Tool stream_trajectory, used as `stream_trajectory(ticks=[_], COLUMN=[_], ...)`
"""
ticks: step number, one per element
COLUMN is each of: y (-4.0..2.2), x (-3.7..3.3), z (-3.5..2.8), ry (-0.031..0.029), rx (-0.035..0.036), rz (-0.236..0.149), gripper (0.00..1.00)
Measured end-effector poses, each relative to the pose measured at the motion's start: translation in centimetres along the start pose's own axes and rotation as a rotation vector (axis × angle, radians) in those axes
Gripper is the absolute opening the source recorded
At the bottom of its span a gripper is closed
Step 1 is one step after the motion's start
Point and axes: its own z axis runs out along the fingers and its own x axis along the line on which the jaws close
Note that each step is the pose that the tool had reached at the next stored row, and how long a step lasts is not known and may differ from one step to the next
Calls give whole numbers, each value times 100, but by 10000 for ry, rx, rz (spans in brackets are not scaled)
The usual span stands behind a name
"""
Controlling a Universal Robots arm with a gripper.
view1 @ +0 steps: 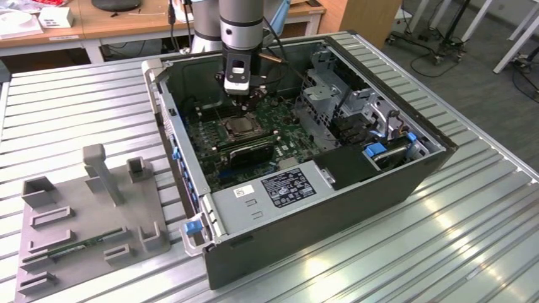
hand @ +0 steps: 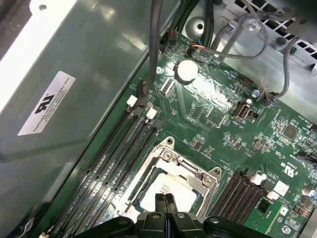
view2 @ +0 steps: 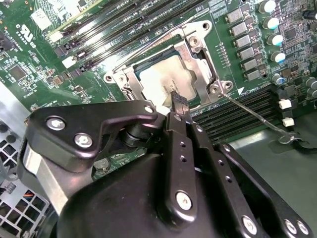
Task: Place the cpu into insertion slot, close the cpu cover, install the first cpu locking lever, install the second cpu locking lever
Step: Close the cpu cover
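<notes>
Inside the open computer case (view1: 278, 249) on the table (view1: 471, 218), the gripper (view2: 177, 101) hangs pinched shut on nothing, tips over an edge of the cpu (view2: 157, 79), which sits in the insertion slot (view2: 116, 78) under the lowered cpu cover (view2: 198, 62), one locking lever (view2: 252, 115) sticking out loose.

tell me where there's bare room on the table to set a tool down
The ribbed table is bare on the exterior view's right of the computer case, and between the grey tray and the wooden desk. Inside the case it is crowded: the gripper hangs over the cpu.
</notes>
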Motion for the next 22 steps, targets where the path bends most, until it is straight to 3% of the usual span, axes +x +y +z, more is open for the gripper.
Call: stream_trajectory(ticks=[7,16,22], y=[0,0,0], x=[0,0,0], z=[0,2,2], ry=[23,65,68], rx=[-30,-88,-93], rz=[-850,-2394,-2516], gripper=[11,11,11])
